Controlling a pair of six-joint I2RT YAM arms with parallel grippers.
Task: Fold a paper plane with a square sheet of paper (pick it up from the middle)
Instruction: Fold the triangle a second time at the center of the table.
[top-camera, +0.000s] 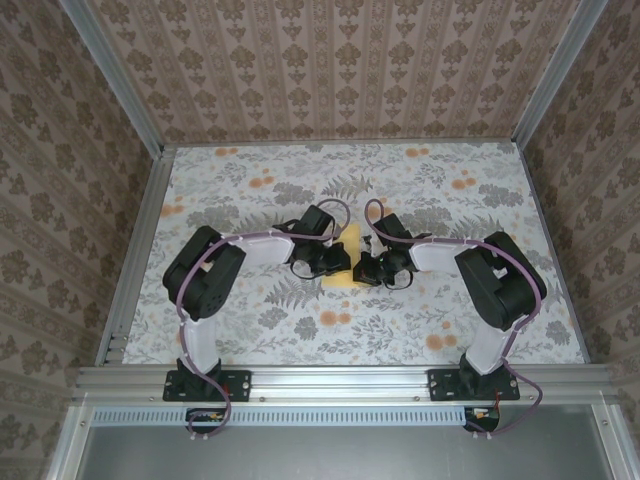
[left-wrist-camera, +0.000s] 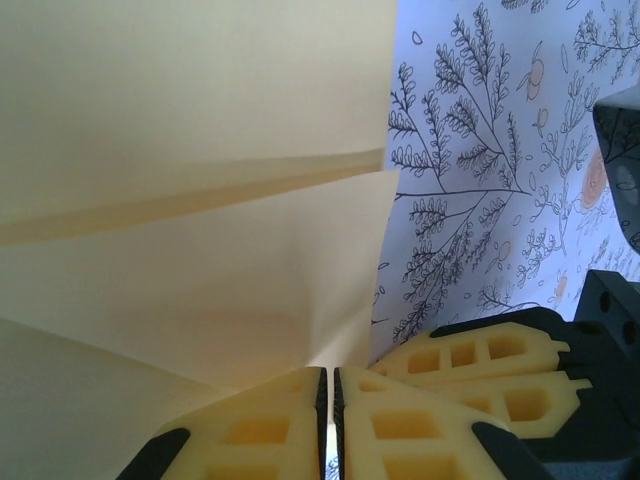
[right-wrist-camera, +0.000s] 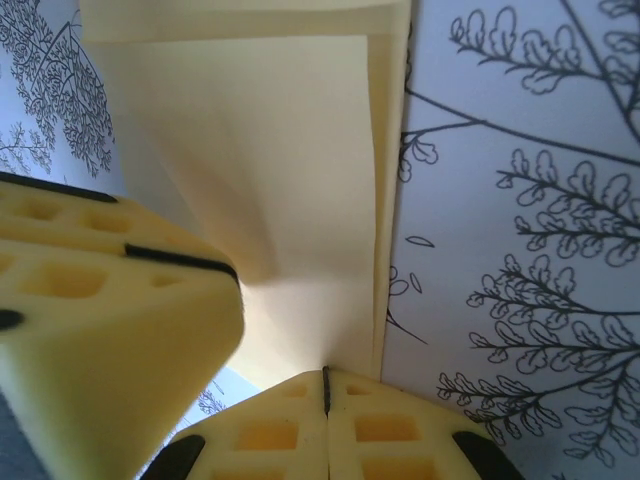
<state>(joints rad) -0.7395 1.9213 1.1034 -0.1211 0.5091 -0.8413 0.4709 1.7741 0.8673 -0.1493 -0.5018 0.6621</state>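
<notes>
The left gripper (left-wrist-camera: 330, 385) is pressed together on the left side of the sheet of paper (left-wrist-camera: 200, 200), and the right gripper (right-wrist-camera: 325, 380) pinches its right side. From above it sits mid-frame, between both. It's light, floppy and easily creased, so we'd pinch the edges gently over the floral tabletop (top-camera: 250, 170).

Sheet of paper (top-camera: 340, 281) is pinched over table (top-camera: 250, 330) ctr, by left gripper (top-camera: 340, 268) on L & right gripper (top-camera: 362, 270) on R.

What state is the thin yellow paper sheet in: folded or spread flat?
Folded: the thin yellow paper sheet shows overlapping layers and creases in both wrist views.
</notes>
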